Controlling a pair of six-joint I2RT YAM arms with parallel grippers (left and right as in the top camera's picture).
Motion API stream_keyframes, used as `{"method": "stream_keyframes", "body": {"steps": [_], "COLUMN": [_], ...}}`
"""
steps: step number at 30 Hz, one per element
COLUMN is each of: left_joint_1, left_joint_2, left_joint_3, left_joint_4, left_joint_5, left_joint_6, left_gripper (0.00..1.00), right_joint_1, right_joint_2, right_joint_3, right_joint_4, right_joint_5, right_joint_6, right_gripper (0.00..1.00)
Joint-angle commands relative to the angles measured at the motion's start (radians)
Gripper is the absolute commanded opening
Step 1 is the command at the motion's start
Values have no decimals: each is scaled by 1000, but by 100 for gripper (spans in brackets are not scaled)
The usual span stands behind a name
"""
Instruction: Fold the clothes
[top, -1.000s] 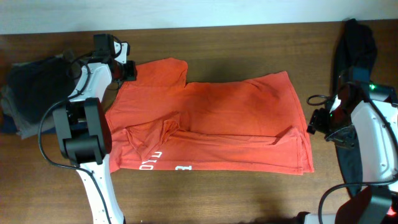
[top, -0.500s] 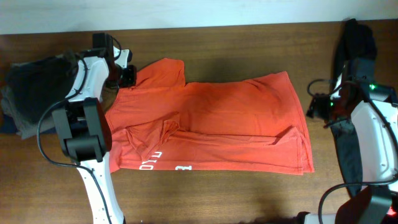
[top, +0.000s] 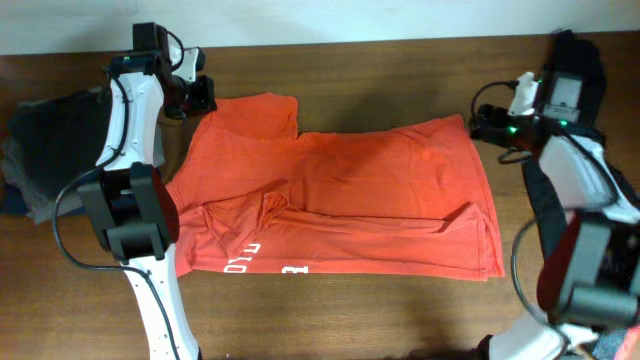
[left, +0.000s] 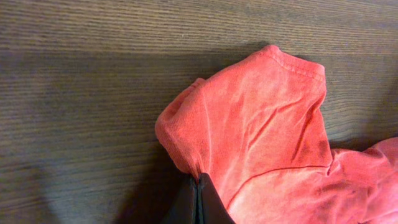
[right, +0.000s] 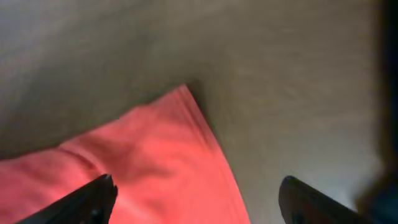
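My left pincer (top: 205, 97) is clenched on the T-shirt (top: 330, 200), pinching the edge of the far-left sleeve. In the left wrist view the black fingertips (left: 198, 199) meet on a bunched fold of red-orange cloth (left: 249, 124), and the rest of the sleeve lies over the wood. The shirt lies spread across the middle of the table (top: 380, 70), wrinkled, with its white lettering at the near edge.

My right pincer (top: 480, 125) is released and grips nothing. It sits at the shirt's far-right corner, and the right wrist view shows its jaws wide apart (right: 199, 199) with that corner (right: 155, 162) below them.

A black garment (top: 578, 50) lies at the table's far-right edge, and a dark heap of cloth (top: 50, 140) lies at the left edge.
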Motion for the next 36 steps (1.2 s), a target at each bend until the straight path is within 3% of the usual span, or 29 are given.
{"method": "stream_keyframes", "body": {"steps": [1,8,19,33,36], "left_joint_1": [-7,-11,-11,-11,-11], "left_joint_2": [3,3,3,3,3], "left_joint_3": [14,14,14,13,12], "left_joint_4": [-4,-23,-49,-56,-65], "left_joint_5": [23,22,14,14,13], "left_joint_6": [-15,-14,-14,-13,-10], "left_gripper": [1,0,1,1,1], "right_joint_1": [43,100,103,113,122], "right_joint_2": [106,241,265,307,311], "right_joint_3": [8,8,8,8,8], "right_joint_4": [76,220,288,368,395], "right_joint_5": [-51,-46,33,33,33], "right_joint_6": [-16,-15,-15,-9,-8], "right_gripper": [91,91,90,82,75]}}
